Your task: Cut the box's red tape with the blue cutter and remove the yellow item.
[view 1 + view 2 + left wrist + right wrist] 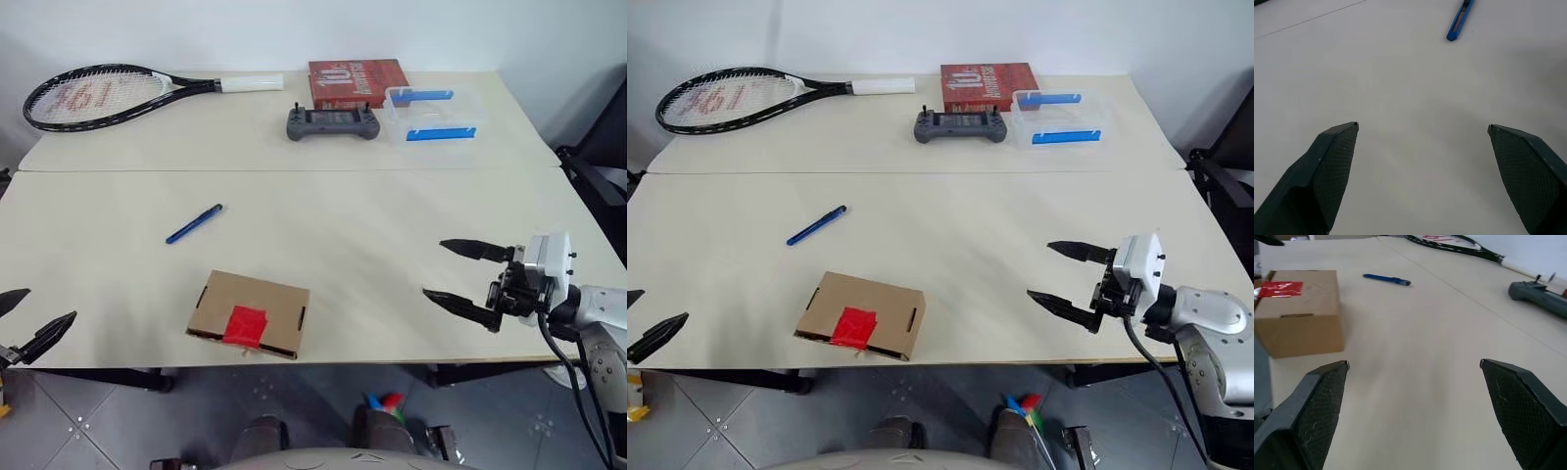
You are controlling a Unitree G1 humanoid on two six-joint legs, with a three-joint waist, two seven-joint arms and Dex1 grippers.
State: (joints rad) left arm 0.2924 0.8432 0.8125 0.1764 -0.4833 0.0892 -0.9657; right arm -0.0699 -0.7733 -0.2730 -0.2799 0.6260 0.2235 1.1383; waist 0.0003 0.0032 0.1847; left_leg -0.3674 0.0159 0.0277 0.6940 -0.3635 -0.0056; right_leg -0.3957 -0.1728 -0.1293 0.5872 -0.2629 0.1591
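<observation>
Head views: the box [250, 313], red tape [244, 325] uncut, sits at the bench's near edge; the cutter [194, 223] lies beyond it.

Wrist views: both grippers' jaws are released, empty. Fetching the cutter likely comes next.

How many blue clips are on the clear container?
2: both blue clips lie on the clear container at the table's far right, one along its far edge, one along its near edge. More may be hidden.
</observation>
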